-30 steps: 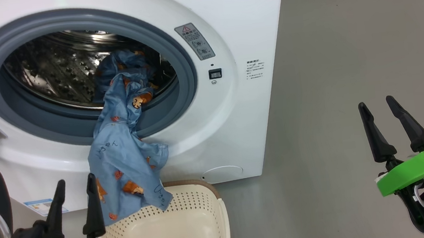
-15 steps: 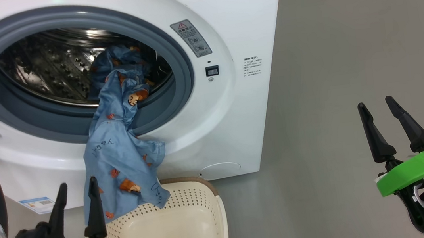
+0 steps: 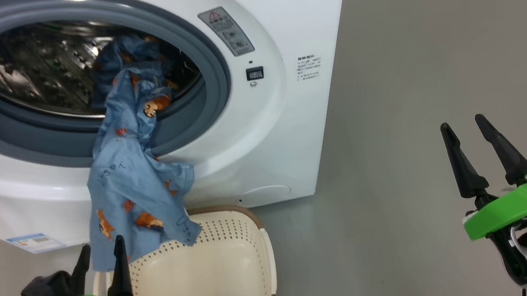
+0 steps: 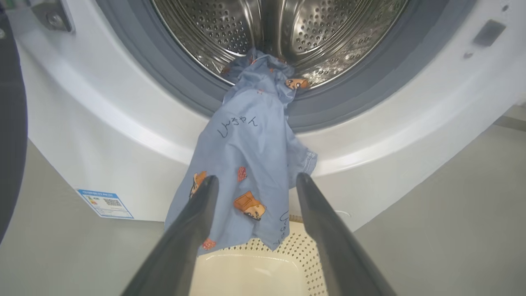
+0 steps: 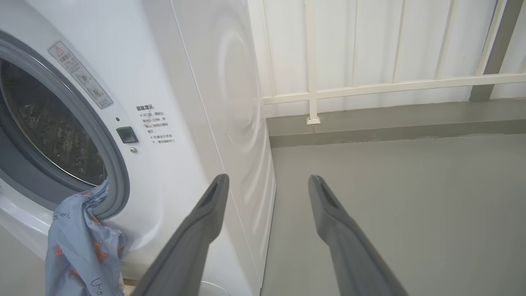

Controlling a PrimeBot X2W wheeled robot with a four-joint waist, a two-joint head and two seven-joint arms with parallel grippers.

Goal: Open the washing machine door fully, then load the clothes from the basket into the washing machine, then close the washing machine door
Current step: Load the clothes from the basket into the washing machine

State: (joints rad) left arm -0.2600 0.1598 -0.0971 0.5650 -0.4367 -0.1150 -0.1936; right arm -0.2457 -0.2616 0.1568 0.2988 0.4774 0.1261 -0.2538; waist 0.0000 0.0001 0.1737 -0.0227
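Head camera has shifted since the earlier frame; left gripper (image 3: 102, 243) sits lower in view, fingers wide, empty. Clothes (image 3: 133, 182) hang from the washing machine (image 3: 263, 143) mouth over the basket (image 3: 260, 238) rim. Left wrist: garment beyond the spread fingers. Right wrist: right gripper (image 5: 268, 177) wide, empty, beside the machine.

Clothes (image 3: 133, 182) light blue, orange figures; basket (image 3: 226, 234) cream, perforated, rim seemingly brown.

head: high, down-facing | left wrist: low, close | right wrist: side-on | all share washing machine (image 3: 288, 16)
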